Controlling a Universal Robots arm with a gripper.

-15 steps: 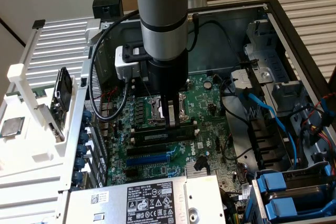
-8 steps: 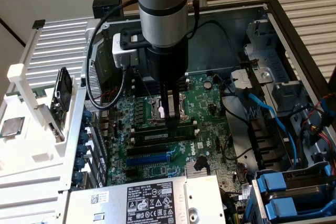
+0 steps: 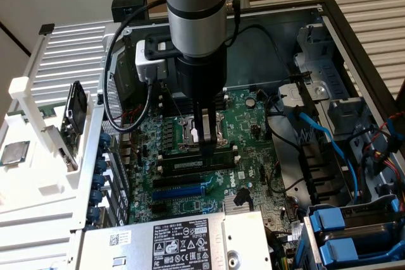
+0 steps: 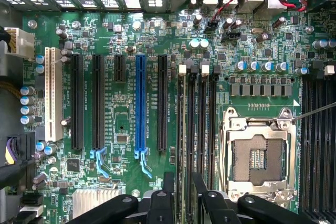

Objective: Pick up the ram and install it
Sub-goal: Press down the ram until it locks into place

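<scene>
Green board everywhere below the tool [image 3: 201,136], which hung low over the motherboard [image 4: 126,124] inside the open computer case [image 3: 329,23]. The ram [image 3: 197,164] appeared as a long dark stick lying in a memory slot directly under the fingertips, touching or very nearly so. Its long axis ran crosswise to the arm, along the bank of slots [image 4: 197,124]. In the wrist view the fingers [image 4: 169,192] stood close together astride one slot, with a gap between them and the stick's upper edge. The empty processor socket [image 4: 258,158] sat just beyond the tool. Judged: the stick was at its slot, seating unconfirmed.
</scene>
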